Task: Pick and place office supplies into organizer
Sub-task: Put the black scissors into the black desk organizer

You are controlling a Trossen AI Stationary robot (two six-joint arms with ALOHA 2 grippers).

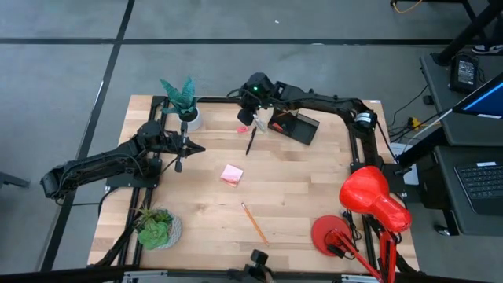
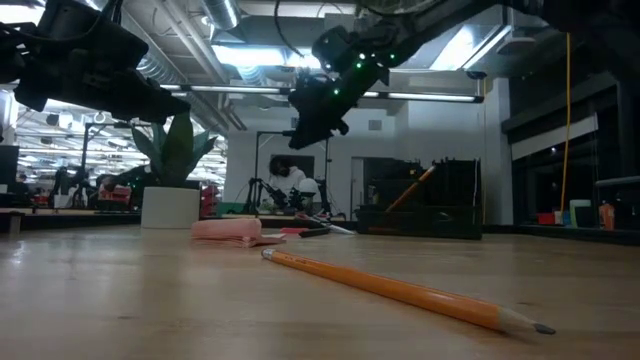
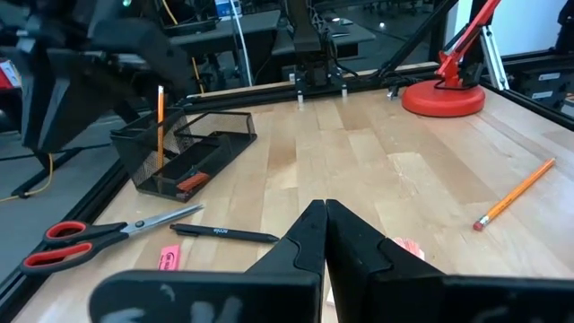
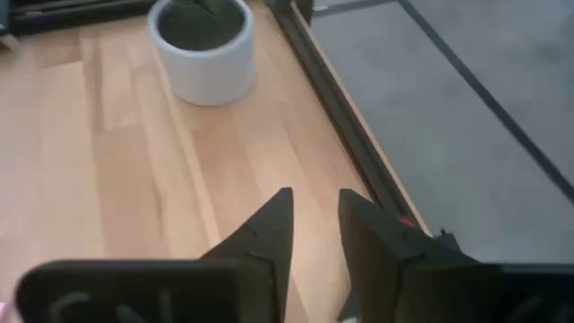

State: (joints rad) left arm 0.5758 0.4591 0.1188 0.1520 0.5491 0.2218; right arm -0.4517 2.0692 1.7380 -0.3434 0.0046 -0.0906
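Observation:
My right gripper (image 1: 250,112) hovers open and empty over the far middle of the table, just left of the black mesh organizer (image 1: 296,127). It also shows in its wrist view (image 4: 314,211) and the low view (image 2: 318,112). An orange pencil (image 3: 160,121) leans upright inside the organizer (image 3: 184,152). The red-handled scissors (image 3: 90,239), a black pen (image 3: 224,234) and a pink eraser (image 3: 170,258) lie on the table before the organizer. The pink sticky pad (image 1: 231,174) lies mid-table. A second pencil (image 1: 253,222) lies nearer. My left gripper (image 3: 325,213) is shut and empty at the left (image 1: 196,148).
A white pot with a green plant (image 1: 187,110) stands at the far left, close to my left gripper. A second plant (image 1: 157,228) stands near left. A red desk lamp (image 1: 369,204) stands at the near right. Bare wood lies between the pad and the lamp.

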